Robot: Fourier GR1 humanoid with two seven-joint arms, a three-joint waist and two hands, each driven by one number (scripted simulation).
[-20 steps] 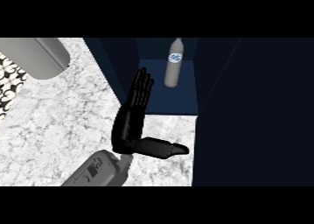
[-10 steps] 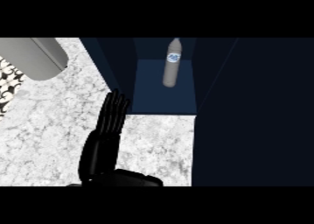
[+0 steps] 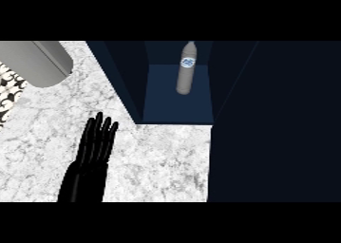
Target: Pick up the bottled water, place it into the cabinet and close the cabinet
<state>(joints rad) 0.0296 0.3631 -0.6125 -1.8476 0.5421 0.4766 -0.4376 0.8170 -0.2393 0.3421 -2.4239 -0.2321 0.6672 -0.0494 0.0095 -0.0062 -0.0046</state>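
Note:
The bottled water point(image 3: 187, 71), grey with a white and blue label, stands upright on the floor of the open dark blue cabinet point(image 3: 174, 105), toward its back. My left hand point(image 3: 94, 151) lies low over the marble counter at the lower left. Its fingers are straight and point up the view, holding nothing. It is well clear of the cabinet's front edge and of the bottle. The right hand shows nowhere.
A broad dark blue panel point(image 3: 278, 123) fills the right side beside the cabinet opening. A rounded grey object point(image 3: 34, 61) sits at the upper left, with a black-and-white patterned surface point(image 3: 0, 97) at the left edge. White marble counter point(image 3: 159, 161) lies before the cabinet.
My left hand has drawn back from beside the cabinet opening, down and left toward the lower edge. Its forearm no longer shows. The bottle has stayed put in the cabinet.

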